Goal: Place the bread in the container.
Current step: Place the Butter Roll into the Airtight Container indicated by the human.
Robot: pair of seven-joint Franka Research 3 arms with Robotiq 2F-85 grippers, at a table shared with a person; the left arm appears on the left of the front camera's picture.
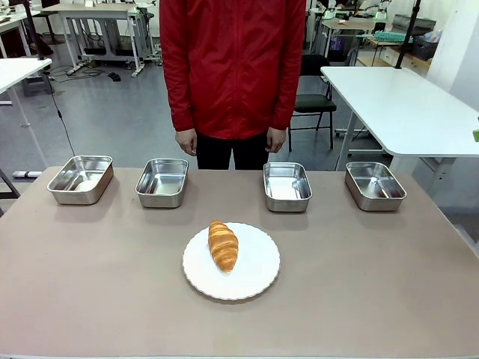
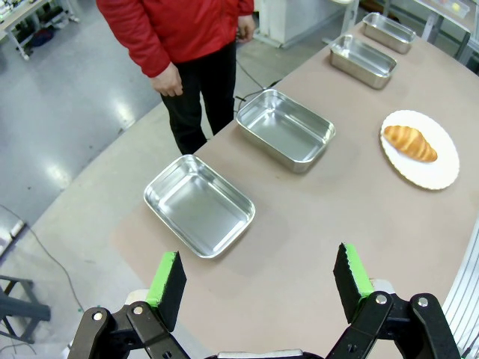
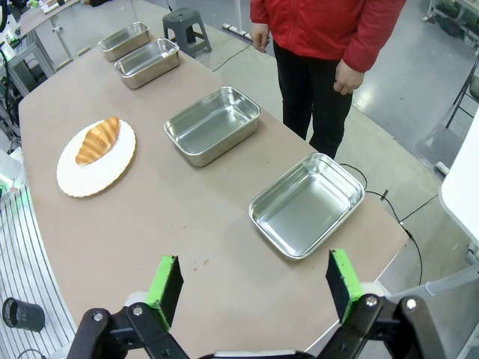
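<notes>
Bread [image 1: 223, 245] lies slightly left of centre on the plate [image 1: 258, 273] at mid-table in the front view, well apart from the four empty pans [image 1: 287, 187] along the far edge; it looks light, soft and flaky, so a gentle pinch across its thick middle should suit better than the thin tips. From the left wrist, the left gripper [image 2: 260, 277] hangs wide and empty, far from it. From the right wrist, the right gripper [image 3: 253, 284] is likewise spread wide, holding nothing.
</notes>
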